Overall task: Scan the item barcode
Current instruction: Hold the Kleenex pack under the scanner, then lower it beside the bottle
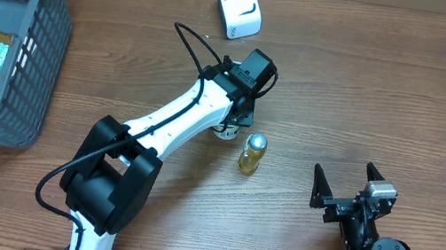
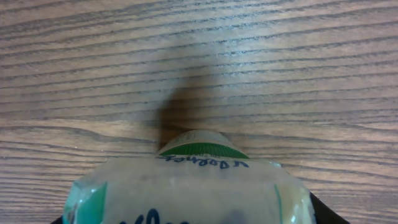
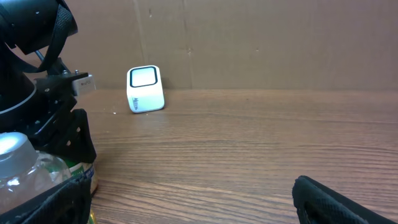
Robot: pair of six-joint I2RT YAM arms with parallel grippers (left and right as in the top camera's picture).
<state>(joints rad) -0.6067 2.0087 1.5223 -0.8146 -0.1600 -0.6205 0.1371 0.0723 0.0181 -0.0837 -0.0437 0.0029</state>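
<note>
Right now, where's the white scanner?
Overhead view: the white scanner stands near the table's far edge, about centre, well beyond the small yellow bottle.

Overhead looks down; low right wrist view shares its white scanner (image 1: pixel 239 6).

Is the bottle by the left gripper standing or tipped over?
Standing. The right wrist view shows the bottle with its silver cap on top of the body; overhead, the cap faces up toward the camera.

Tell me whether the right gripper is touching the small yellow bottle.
Apart. The overhead view shows a plain stretch of bare tabletop between the open right gripper and the small yellow bottle.
</note>
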